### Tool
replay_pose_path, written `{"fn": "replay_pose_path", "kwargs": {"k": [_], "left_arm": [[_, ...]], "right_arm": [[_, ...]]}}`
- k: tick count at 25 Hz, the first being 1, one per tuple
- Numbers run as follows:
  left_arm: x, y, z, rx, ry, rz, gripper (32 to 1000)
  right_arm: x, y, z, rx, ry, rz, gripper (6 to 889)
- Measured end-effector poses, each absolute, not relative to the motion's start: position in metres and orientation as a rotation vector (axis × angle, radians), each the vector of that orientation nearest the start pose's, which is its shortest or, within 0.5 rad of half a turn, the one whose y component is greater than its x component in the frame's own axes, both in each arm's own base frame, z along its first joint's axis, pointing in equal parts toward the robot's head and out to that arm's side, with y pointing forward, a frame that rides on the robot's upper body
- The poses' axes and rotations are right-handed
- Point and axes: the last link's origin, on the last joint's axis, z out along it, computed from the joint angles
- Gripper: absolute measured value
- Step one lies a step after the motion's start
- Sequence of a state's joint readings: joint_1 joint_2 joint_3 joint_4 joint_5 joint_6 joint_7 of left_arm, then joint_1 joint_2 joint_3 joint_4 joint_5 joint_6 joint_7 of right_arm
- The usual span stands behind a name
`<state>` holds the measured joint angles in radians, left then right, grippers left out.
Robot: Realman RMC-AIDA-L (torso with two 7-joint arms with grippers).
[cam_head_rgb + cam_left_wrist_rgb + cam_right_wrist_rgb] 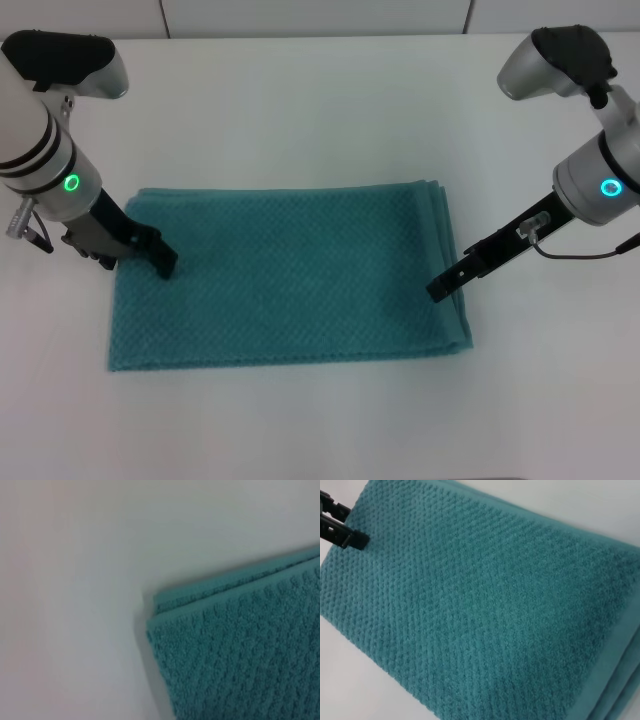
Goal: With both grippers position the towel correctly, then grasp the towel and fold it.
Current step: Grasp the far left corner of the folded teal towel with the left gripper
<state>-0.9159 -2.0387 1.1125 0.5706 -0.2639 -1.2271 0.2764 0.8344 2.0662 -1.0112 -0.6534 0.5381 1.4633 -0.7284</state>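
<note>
Towel flat, white table, prob.

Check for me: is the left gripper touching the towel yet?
Touching, it seems. In the head view the left gripper has its tip down on the towel near its left edge, with no gap visible. The right wrist view also shows that tip against the cloth.
</note>
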Motion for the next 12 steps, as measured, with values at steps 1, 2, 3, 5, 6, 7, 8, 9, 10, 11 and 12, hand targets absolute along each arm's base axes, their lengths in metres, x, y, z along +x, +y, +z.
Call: {"fn": "replay_pose_path", "kwargs": {"k": [1,2,3,5,6,7,8,9,10,11,12], "left_arm": [[-0.2573,0.4042,-0.0217,-2.08,-1.509,0.619,770],[-0.2574,0.4042,-0.0217,-2.08,-1.509,0.619,770],[-0.2574,0.4042,-0.0217,-2.081,-1.508,0.62,770],[-0.2574,0.4042,-0.0217,-2.08,-1.508,0.62,770],[-0.2574,0.4042,-0.0216,-2.081,-1.508,0.62,750],[-0.2575,0.4042,-0.0216,-2.082,-1.507,0.62,730],[-0.2576,0.4042,-0.0214,-2.084,-1.505,0.621,710],[-0.2578,0.4041,-0.0214,-2.087,-1.501,0.622,690],[-0.2579,0.4041,-0.0214,-2.09,-1.498,0.623,670],[-0.2579,0.4041,-0.0213,-2.093,-1.496,0.624,650],[-0.2579,0.404,-0.0213,-2.096,-1.493,0.625,630]], "right_arm": [[0.2344,0.3663,-0.0381,-2.63,1.443,-0.433,881],[0.2344,0.3664,-0.0381,-2.63,1.443,-0.432,881],[0.2343,0.3664,-0.0381,-2.63,1.444,-0.431,881],[0.2343,0.3664,-0.038,-2.63,1.444,-0.43,881],[0.2343,0.3664,-0.038,-2.63,1.444,-0.43,881],[0.2343,0.3665,-0.038,-2.63,1.444,-0.43,881],[0.2343,0.3664,-0.038,-2.63,1.444,-0.43,881],[0.2343,0.3665,-0.038,-2.63,1.445,-0.429,882],[0.2343,0.3665,-0.038,-2.63,1.445,-0.429,882],[0.2342,0.3665,-0.038,-2.63,1.446,-0.427,882],[0.2341,0.3666,-0.038,-2.63,1.446,-0.426,882]]}}
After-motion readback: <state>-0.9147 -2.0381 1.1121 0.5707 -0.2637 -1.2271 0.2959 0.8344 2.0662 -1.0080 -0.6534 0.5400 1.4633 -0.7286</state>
